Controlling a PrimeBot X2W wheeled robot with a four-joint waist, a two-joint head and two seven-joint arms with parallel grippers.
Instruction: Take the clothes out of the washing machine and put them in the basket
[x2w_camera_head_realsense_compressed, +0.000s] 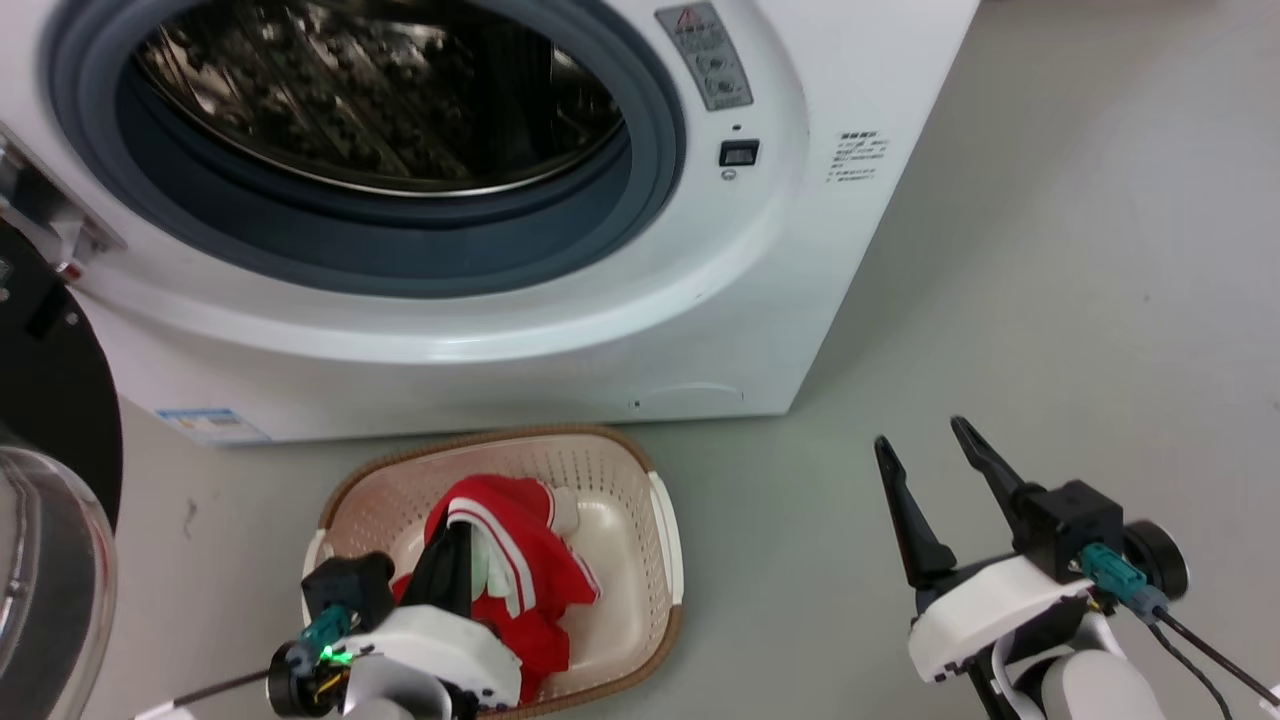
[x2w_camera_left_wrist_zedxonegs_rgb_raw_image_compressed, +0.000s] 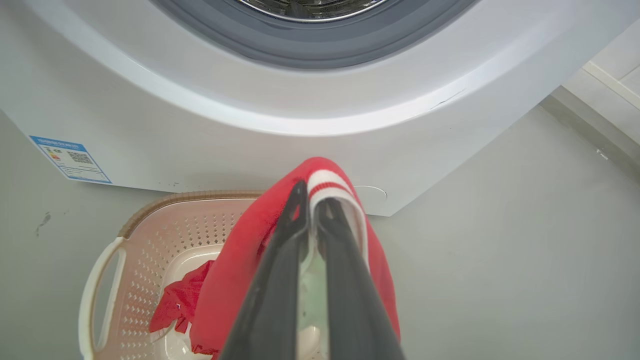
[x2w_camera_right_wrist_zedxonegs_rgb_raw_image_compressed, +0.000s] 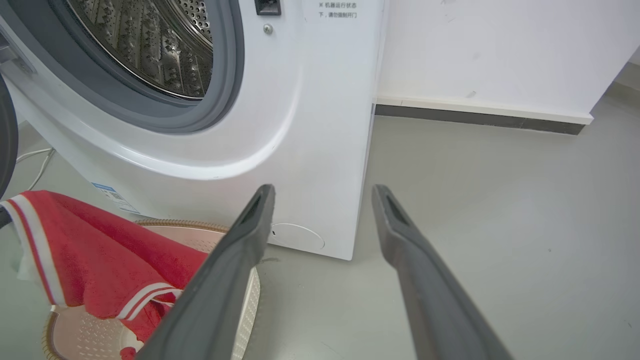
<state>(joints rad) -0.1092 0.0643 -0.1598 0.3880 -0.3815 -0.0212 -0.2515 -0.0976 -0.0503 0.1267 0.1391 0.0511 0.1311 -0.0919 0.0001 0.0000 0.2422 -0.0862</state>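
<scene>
The left claw (x2w_camera_left_wrist_zedxonegs_rgb_raw_image_compressed: 310, 197) is clenched on the bright-red, white-striped fabric garment (x2w_camera_left_wrist_zedxonegs_rgb_raw_image_compressed: 235, 260) above the cream perforated plastic basket (x2w_camera_left_wrist_zedxonegs_rgb_raw_image_compressed: 165, 220), ready to drop it inside. The right claw (x2w_camera_head_realsense_compressed: 922, 436) hangs released and empty at the right.

Bright even light, soft shadows; wrist views w/ edge distortion

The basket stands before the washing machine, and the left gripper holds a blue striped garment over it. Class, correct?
No: the left wrist view shows the striped garment is red, not blue. The left gripper holds it over the basket before the washing machine.
</scene>
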